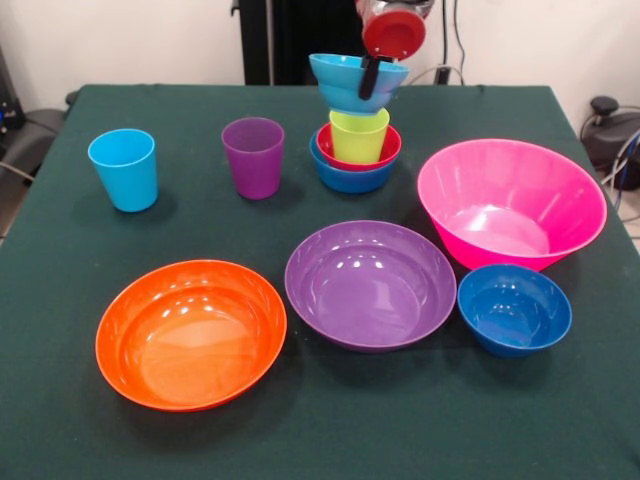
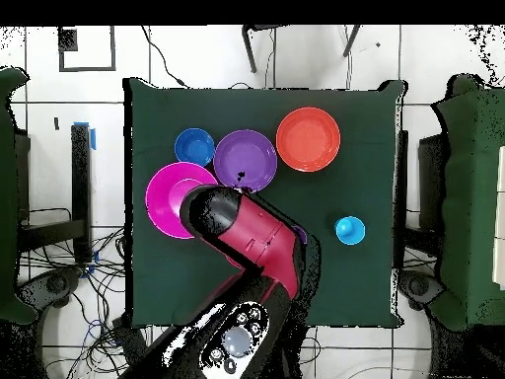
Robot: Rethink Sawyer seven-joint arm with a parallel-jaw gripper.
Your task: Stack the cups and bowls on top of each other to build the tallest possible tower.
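The tower [image 1: 355,140] stands at the far middle of the green counter [image 1: 60,400], right of the purple cup [image 1: 253,157]. Its base is a blue bowl [image 1: 349,177], with a red bowl [image 1: 385,150] nested inside so that only its rim shows. A lime green cup [image 1: 359,135] stands upright in the red bowl. Over the cup's mouth the tool holds a cyan bowl [image 1: 340,82], glossy and tilted a little, wider than the cup beneath it.

The tool [image 1: 372,78] comes down from the top edge, and one black finger [image 1: 369,78] lies against the cyan bowl's front wall near its rim. The second finger is hidden, but the tool is clenched on the bowl.

A light blue cup [image 1: 123,169] stands upright at the far left, well apart from the purple cup. The big pink bowl [image 1: 511,200] sits to the right of the tower. Along the near side lie the wide orange bowl [image 1: 190,333], the wide purple bowl [image 1: 370,284] and a small dark blue bowl [image 1: 514,309], which sits just in front of the pink one.

From overhead the arm [image 2: 247,232] covers the tower. The pink bowl [image 2: 168,197], purple bowl [image 2: 246,158], orange bowl [image 2: 308,139], dark blue bowl [image 2: 194,147] and light blue cup [image 2: 349,230] show around it.
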